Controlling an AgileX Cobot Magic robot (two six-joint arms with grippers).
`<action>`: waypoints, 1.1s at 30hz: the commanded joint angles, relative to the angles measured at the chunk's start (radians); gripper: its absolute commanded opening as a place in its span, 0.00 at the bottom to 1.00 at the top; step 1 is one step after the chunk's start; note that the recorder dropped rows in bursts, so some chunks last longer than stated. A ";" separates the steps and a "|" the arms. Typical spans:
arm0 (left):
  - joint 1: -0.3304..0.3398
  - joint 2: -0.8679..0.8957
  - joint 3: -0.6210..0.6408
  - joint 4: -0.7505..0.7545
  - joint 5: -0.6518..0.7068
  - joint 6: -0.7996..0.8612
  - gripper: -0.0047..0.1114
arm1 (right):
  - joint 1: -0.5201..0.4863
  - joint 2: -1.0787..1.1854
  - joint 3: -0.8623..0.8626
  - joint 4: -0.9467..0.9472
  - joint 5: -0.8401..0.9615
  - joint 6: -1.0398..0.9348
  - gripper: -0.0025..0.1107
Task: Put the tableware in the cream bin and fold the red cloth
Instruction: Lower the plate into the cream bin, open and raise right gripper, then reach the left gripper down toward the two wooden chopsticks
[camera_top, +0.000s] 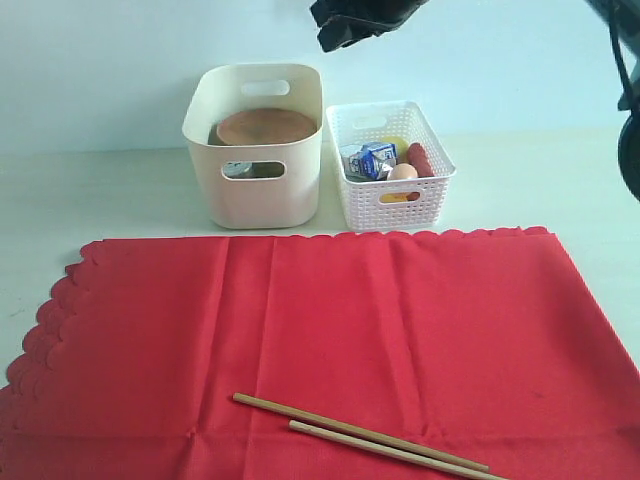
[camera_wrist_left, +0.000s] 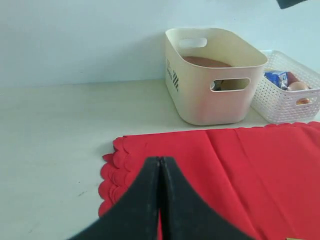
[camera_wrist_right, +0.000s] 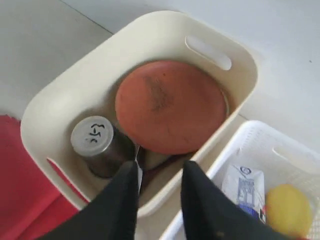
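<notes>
The red cloth (camera_top: 320, 330) lay spread flat across the front of the table (camera_top: 100, 190), with the pair of wooden chopsticks (camera_top: 370, 438) near its front edge. Behind its rear edge stood the cream bin (camera_top: 265, 190), holding the round brown plate (camera_top: 266, 126) and an upturned steel cup (camera_wrist_right: 92, 136), with the white lattice basket (camera_top: 400, 205) just beside it. The right gripper (camera_wrist_right: 160, 167) hung over the bin, jaws apart and empty. The left gripper (camera_wrist_left: 160, 162) was closed on nothing above the cloth's scalloped left edge.

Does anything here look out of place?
The pair of long wooden chopsticks lies loose on the large red scalloped cloth, while the round brown plate and steel cup sit inside the tall cream plastic bin.
</notes>
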 joint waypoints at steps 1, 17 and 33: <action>0.001 0.006 0.001 -0.061 -0.029 -0.004 0.04 | -0.006 -0.068 -0.006 -0.092 0.083 0.086 0.03; 0.001 0.006 0.001 -0.049 0.014 0.000 0.04 | -0.006 -0.414 0.413 -0.081 0.083 0.072 0.02; 0.000 0.172 -0.131 -0.248 0.278 0.303 0.04 | -0.006 -1.073 1.214 -0.088 -0.151 -0.003 0.02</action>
